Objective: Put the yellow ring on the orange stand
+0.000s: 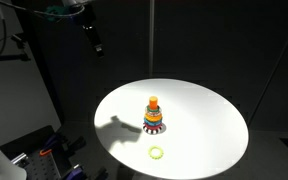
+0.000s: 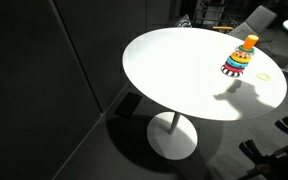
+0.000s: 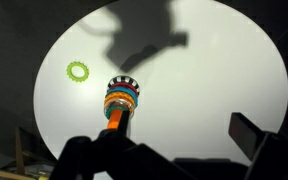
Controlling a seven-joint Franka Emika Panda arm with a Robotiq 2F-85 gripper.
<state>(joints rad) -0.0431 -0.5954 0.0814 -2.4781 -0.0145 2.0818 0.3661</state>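
Note:
The yellow ring (image 1: 156, 152) lies flat on the round white table (image 1: 209, 115), a short way in front of the orange stand (image 1: 153, 112), apart from it. The stand is upright near the table's middle and carries several coloured rings on its lower part, with its orange top bare. Both show in the wrist view, ring (image 3: 78, 71) and stand (image 3: 122, 100), and in an exterior view, ring (image 2: 263, 76) and stand (image 2: 243, 58). My gripper (image 3: 169, 150) is open and empty. It hangs high above the table's edge (image 1: 92, 38), well away from both ring and stand.
The table stands on a single pedestal base (image 2: 172, 138) in a dark room. Cluttered equipment (image 1: 39, 160) sits low beside the table. A thin vertical pole (image 1: 151, 40) stands behind it. Chairs (image 2: 252, 20) are beyond the far side.

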